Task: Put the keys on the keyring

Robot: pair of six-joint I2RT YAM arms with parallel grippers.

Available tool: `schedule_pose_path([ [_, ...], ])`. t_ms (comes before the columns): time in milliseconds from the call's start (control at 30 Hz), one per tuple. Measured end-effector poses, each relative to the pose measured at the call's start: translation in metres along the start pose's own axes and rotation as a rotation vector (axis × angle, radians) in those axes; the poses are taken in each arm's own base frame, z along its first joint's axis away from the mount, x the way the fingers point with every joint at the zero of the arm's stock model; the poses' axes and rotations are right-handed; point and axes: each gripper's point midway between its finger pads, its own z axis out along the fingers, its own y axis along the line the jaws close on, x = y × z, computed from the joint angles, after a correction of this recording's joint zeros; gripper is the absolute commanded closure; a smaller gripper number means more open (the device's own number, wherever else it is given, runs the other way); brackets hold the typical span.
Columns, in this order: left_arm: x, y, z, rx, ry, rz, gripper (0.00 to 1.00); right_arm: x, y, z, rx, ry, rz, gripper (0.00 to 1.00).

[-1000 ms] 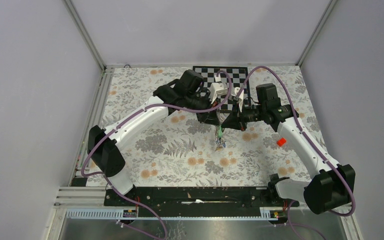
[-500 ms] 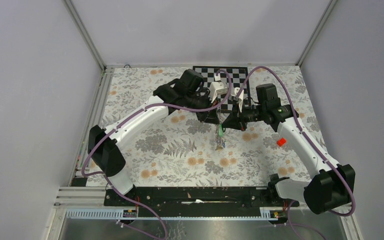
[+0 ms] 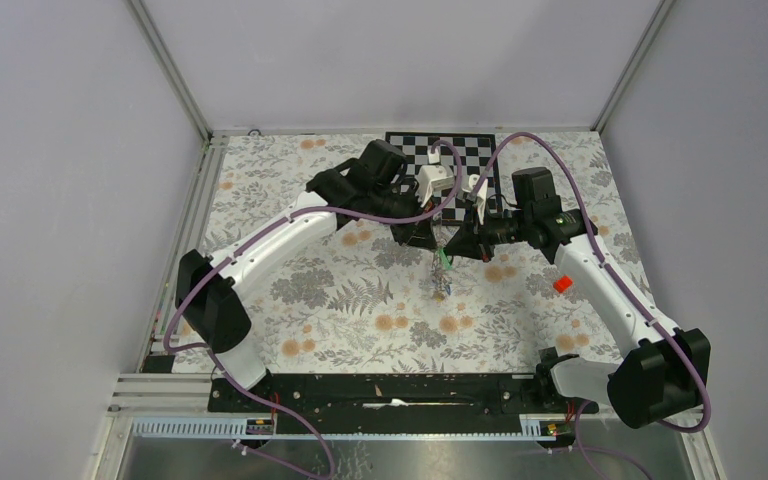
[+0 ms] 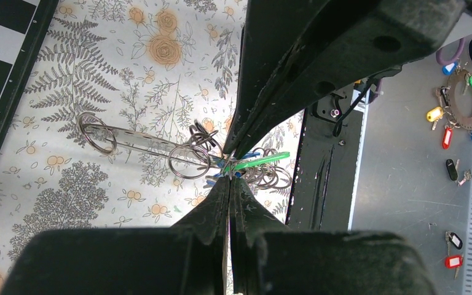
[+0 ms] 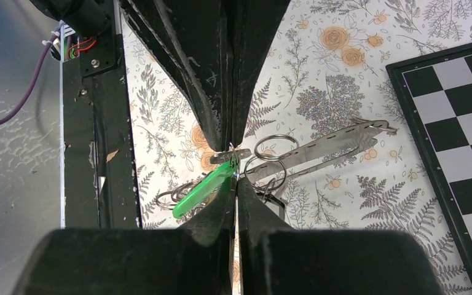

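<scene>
My left gripper [image 3: 430, 235] and right gripper [image 3: 460, 242] meet tip to tip above the floral mat, both shut. In the left wrist view the left gripper [image 4: 229, 179] pinches the thin silvery keyring [image 4: 187, 161] at the bunch. Blue keys [image 4: 221, 166] and the green key [image 4: 261, 161] hang there. In the right wrist view the right gripper [image 5: 235, 179] is shut at the head of the green key [image 5: 206, 186], just under the left fingertips [image 5: 221, 132]. Rings [image 5: 276, 150] and a slotted metal strip [image 5: 332, 144] hang beside it. More keys [image 3: 442, 287] dangle below.
A chessboard [image 3: 440, 150] lies at the back of the mat, behind the grippers. An orange-red block [image 3: 562, 283] lies at the right. A black rail [image 3: 390, 390] runs along the near edge. A ring of coloured tags [image 4: 458, 104] lies on the grey surface beyond it.
My right gripper has stayed in place, close to the left gripper. The bunch with the green key still hangs between them.
</scene>
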Motion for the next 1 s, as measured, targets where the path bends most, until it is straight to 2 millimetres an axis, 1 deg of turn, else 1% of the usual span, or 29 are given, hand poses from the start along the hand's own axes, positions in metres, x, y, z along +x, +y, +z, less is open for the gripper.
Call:
schedule_pose_path([
  [333,0.0094,0.0038,0.0046,0.005,0.038,-0.012,1.0,0.0007,-0.0009,-0.0002,0.007,0.004,0.007,1.0],
  [667,0.0043,0.0016,0.0008,0.019,0.047,0.046,1.0,-0.0008,-0.004,-0.0001,0.021,0.002,0.004,1.0],
  [1000,0.0005,-0.0003,0.0003,0.074,0.067,0.096,1.0,-0.001,-0.0055,-0.0003,0.029,0.003,0.002,1.0],
])
